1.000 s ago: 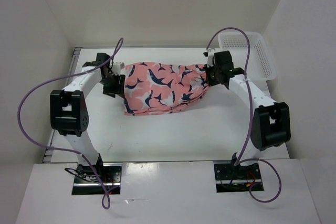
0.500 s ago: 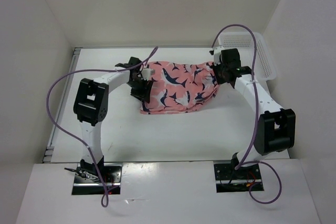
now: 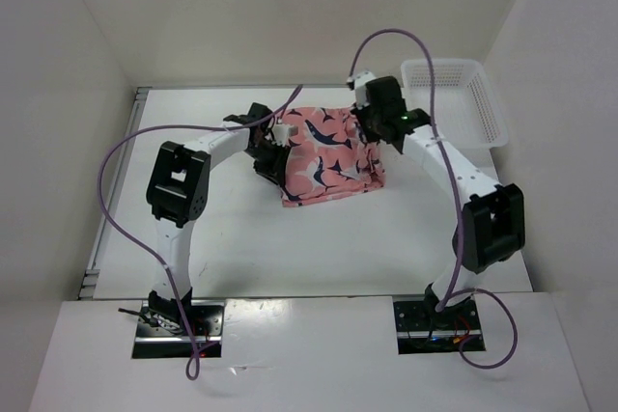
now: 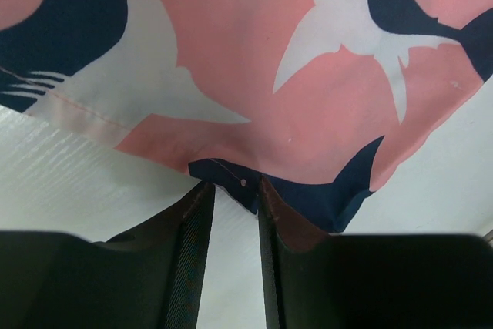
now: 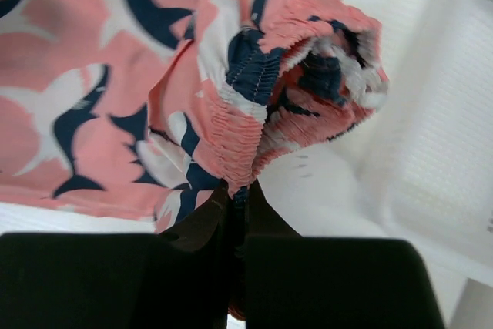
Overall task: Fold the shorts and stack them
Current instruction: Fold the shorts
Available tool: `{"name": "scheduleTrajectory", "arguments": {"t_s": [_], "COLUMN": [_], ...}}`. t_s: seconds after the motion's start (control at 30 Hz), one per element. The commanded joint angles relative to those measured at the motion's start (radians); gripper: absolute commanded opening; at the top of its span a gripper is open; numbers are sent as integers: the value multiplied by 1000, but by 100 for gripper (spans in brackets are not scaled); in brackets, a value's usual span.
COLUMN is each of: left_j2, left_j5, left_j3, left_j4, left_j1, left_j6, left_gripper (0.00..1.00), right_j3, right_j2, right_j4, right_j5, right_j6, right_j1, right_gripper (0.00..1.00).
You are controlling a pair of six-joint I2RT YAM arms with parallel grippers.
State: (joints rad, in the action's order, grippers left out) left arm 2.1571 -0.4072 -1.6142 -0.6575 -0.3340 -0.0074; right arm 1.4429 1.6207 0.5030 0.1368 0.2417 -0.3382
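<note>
One pair of salmon-pink shark-print shorts (image 3: pixel 328 153) lies bunched and folded near the table's back middle. My left gripper (image 3: pixel 273 149) is at its left edge. In the left wrist view the jaws (image 4: pixel 231 188) stand slightly apart with table showing between them, and a navy corner of the shorts (image 4: pixel 269 75) rests at the fingertips. My right gripper (image 3: pixel 375 124) is at the shorts' top right. In the right wrist view it (image 5: pixel 239 188) is shut on the gathered elastic waistband of the shorts (image 5: pixel 239 105), which is lifted. No second pair is in view.
A white plastic mesh basket (image 3: pixel 454 94) stands at the back right, close to my right arm; it also shows in the right wrist view (image 5: pixel 447 113). White walls enclose the table on three sides. Purple cables loop above both arms.
The left gripper has moved inward, to the right, and the right one has risen, folding the spread shorts into a narrower bundle. The left jaws now show a gap.
</note>
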Motion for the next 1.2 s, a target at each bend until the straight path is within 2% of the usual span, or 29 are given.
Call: {"name": "scheduleTrajectory", "arguments": {"t_s": [0.0, 0.17, 0.33, 0.57, 0.9, 1.1, 1.17], "left_j2": [47, 47, 47, 56, 46, 26, 15], "left_j5": [7, 7, 16, 16, 16, 16, 25], "left_j3": [-19, -9, -9, -9, 0, 0, 0], "left_j4": [7, 7, 7, 25, 25, 35, 35], "left_j1": [-10, -10, -10, -10, -10, 21, 32], "left_j6": [7, 7, 7, 7, 7, 7, 7], "left_gripper": [37, 37, 37, 36, 36, 36, 36], "right_j3": [42, 126, 174, 254, 217, 266, 266], "right_j2": [60, 123, 188, 243, 329, 402, 415], "right_j4": [-26, -26, -35, -35, -55, -75, -75], "right_j5": [49, 72, 72, 84, 50, 50, 50], "right_j6": [-41, -99, -108, -108, -117, -117, -117], "right_j1": [-73, -116, -228, -291, -372, -432, -432], "right_gripper": [0, 0, 0, 0, 0, 0, 4]}}
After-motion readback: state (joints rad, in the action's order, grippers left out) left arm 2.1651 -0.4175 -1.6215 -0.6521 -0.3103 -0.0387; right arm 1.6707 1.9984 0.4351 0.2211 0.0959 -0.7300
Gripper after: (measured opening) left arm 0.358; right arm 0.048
